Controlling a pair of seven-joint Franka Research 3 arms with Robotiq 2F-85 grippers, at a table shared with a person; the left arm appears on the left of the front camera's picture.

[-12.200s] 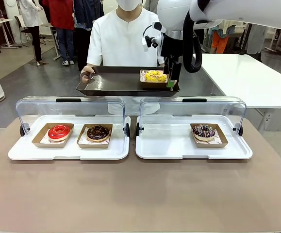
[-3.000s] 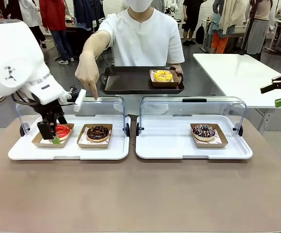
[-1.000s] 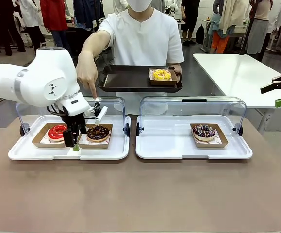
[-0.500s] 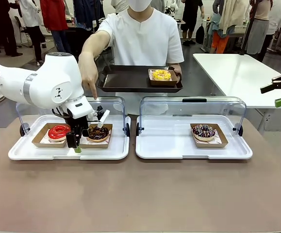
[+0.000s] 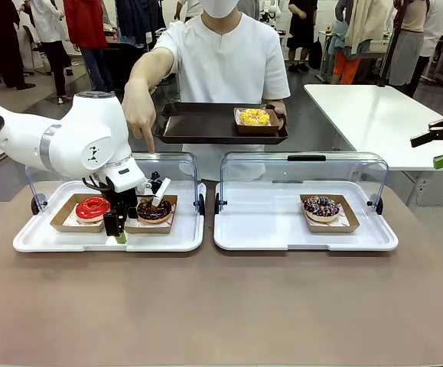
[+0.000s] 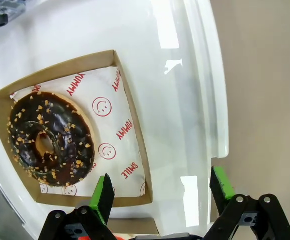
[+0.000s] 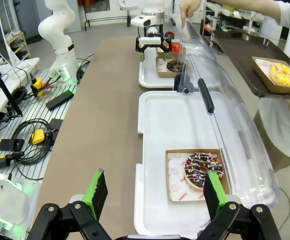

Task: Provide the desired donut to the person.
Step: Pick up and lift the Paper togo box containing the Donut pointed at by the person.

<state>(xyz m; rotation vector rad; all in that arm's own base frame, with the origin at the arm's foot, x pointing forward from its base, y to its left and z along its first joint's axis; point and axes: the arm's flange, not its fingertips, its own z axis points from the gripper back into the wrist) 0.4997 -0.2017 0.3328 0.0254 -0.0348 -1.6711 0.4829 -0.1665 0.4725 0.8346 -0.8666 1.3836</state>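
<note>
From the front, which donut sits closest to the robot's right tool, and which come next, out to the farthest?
1. Sprinkled donut, right tray.
2. Yellow donut, hand-held dark tray.
3. Chocolate donut, left tray.
4. Red donut, left tray's outer end.

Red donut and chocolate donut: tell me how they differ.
The red donut has red icing; the chocolate donut is dark with nut bits. The red donut lies left, the chocolate donut right, below the person's pointing hand. Both sit in brown boxes on one white tray.
</note>
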